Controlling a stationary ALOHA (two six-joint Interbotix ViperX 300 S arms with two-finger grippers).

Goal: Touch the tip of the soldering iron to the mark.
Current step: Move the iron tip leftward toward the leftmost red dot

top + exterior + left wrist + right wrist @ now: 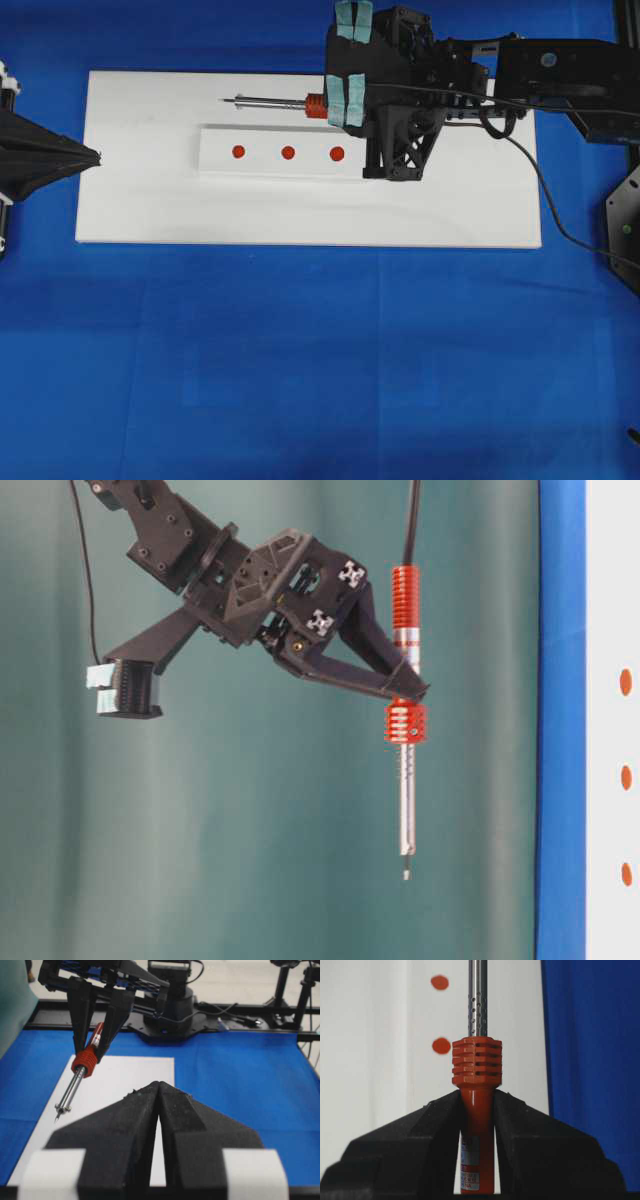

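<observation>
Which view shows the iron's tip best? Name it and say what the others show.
The table-level view: the tip hangs clear against the plain green backdrop, in full profile. The left wrist view shows it small over the white board. Overhead it is a faint point. The right wrist view cuts it off, showing only the shaft.

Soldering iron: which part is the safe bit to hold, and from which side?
Probably the red-orange handle of the soldering iron, behind the ribbed collar, squeezed from both sides as the right end effector grips it now. The handle is thick enough to clamp; the thin metal shaft and tip stay free to point at the mark.
</observation>
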